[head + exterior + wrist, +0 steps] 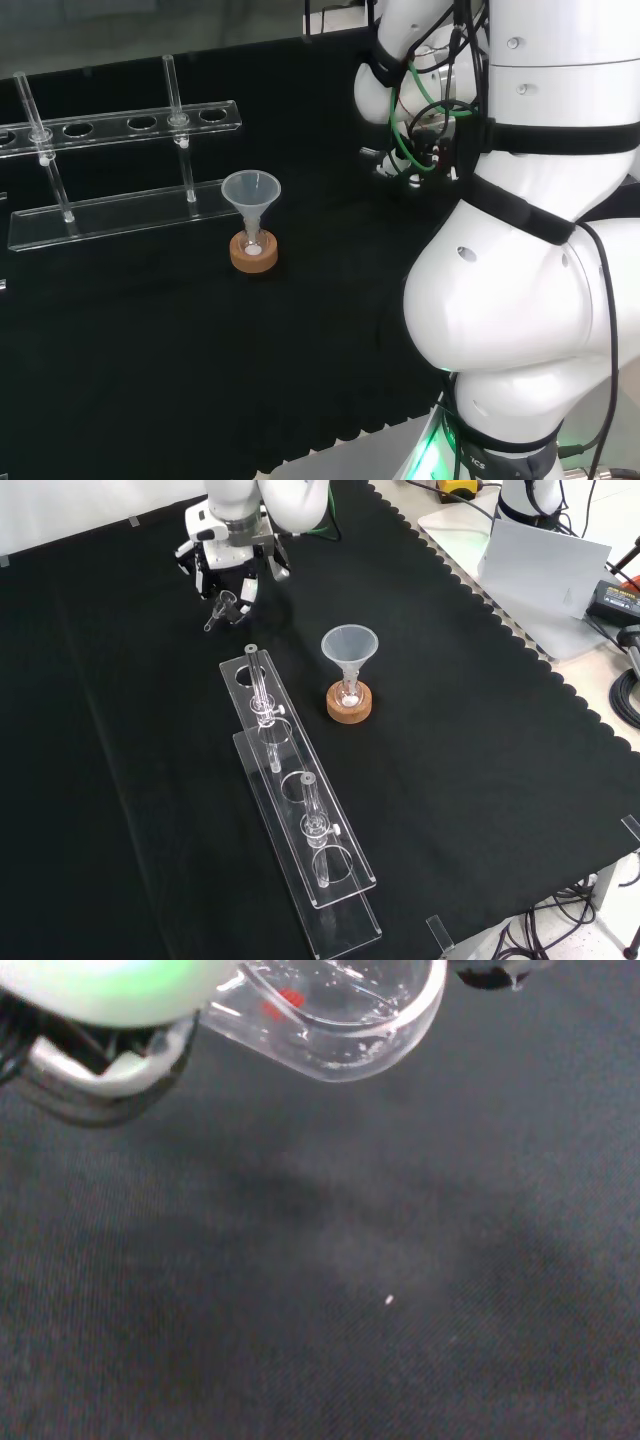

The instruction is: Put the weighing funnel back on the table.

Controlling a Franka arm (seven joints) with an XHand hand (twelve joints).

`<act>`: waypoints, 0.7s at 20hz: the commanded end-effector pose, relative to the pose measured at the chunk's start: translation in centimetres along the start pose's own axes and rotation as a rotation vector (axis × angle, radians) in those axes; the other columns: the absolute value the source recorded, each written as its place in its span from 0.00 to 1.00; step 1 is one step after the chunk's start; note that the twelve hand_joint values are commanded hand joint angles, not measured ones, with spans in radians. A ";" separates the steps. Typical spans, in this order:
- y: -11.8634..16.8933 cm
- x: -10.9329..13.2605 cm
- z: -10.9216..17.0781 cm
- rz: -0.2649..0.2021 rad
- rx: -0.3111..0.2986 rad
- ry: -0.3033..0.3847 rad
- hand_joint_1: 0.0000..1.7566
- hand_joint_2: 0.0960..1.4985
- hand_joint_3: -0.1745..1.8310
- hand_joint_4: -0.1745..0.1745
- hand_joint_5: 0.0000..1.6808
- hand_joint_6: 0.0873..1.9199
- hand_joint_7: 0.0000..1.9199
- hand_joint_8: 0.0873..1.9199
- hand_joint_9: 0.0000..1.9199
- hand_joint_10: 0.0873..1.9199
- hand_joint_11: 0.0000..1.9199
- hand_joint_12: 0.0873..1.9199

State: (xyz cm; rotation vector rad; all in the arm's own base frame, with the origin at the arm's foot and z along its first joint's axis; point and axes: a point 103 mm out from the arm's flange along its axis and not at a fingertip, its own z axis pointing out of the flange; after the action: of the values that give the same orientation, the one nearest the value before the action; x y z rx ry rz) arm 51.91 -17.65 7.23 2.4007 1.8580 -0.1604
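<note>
In the front view the black and white hand hangs over the far left part of the cloth, fingers curled downward. They pinch the weighing funnel, a small clear scoop with a short stem, which hangs tilted just above the cloth. In the wrist view the weighing funnel's rounded clear bowl shows close up beside a blurred white part of the hand, above bare black cloth. In the head view the hand shows only partly, left of the arm's big white links.
The big funnel stands in a small flask on a cork ring mid-cloth. A clear tube rack holds two glass tubes. The cloth's scalloped edge runs along the right of the front view.
</note>
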 end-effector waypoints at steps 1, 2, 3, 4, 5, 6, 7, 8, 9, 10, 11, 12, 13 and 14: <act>0.4 0.8 1.8 -0.012 0.018 -0.021 0.67 0.25 0.54 1.00 0.88 0.17 0.96 0.00 0.74 0.04 0.26 0.67; 0.4 0.9 2.0 -0.014 0.023 -0.024 0.67 0.25 0.54 1.00 0.88 0.17 0.96 0.00 0.74 0.04 0.26 0.67; 0.4 1.0 2.2 -0.016 0.027 -0.028 0.67 0.25 0.54 1.00 0.88 0.17 0.96 0.00 0.74 0.04 0.26 0.67; 0.4 1.0 2.4 -0.019 0.031 -0.029 0.67 0.25 0.54 1.00 0.88 0.17 0.96 0.00 0.74 0.04 0.26 0.67; 0.5 1.1 2.6 -0.023 0.040 -0.030 0.67 0.25 0.54 1.00 0.88 0.17 0.96 0.00 0.74 0.04 0.26 0.67; 0.5 1.2 2.6 -0.026 0.052 -0.031 0.67 0.26 0.53 1.00 0.88 0.17 0.95 0.00 0.73 0.03 0.26 0.67; 0.4 1.3 2.7 -0.031 0.062 -0.040 0.66 0.27 0.52 1.00 0.87 0.18 0.95 0.00 0.73 0.03 0.25 0.67; 0.4 1.3 2.7 -0.032 0.073 -0.044 0.66 0.29 0.50 1.00 0.86 0.18 0.94 0.00 0.72 0.03 0.25 0.67; 0.5 1.4 2.6 -0.034 0.083 -0.049 0.66 0.31 0.48 1.00 0.85 0.19 0.92 0.00 0.71 0.02 0.24 0.68; 0.5 1.5 2.6 -0.039 0.097 -0.056 0.65 0.33 0.45 1.00 0.84 0.19 0.91 0.00 0.70 0.02 0.24 0.68; 0.5 1.7 2.6 -0.046 0.106 -0.067 0.65 0.35 0.43 1.00 0.83 0.19 0.90 0.00 0.69 0.02 0.23 0.68; 0.6 1.9 2.6 -0.055 0.119 -0.081 0.65 0.37 0.41 1.00 0.82 0.20 0.89 0.00 0.69 0.01 0.22 0.69; 0.6 2.0 2.6 -0.058 0.130 -0.085 0.64 0.39 0.39 1.00 0.82 0.20 0.88 0.00 0.68 0.01 0.22 0.69; 0.6 2.3 2.6 -0.063 0.137 -0.095 0.64 0.41 0.37 1.00 0.81 0.21 0.87 0.00 0.68 0.01 0.21 0.69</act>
State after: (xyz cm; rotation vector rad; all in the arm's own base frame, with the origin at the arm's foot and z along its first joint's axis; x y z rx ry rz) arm 52.81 -16.97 4.77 2.3951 1.9044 -0.3032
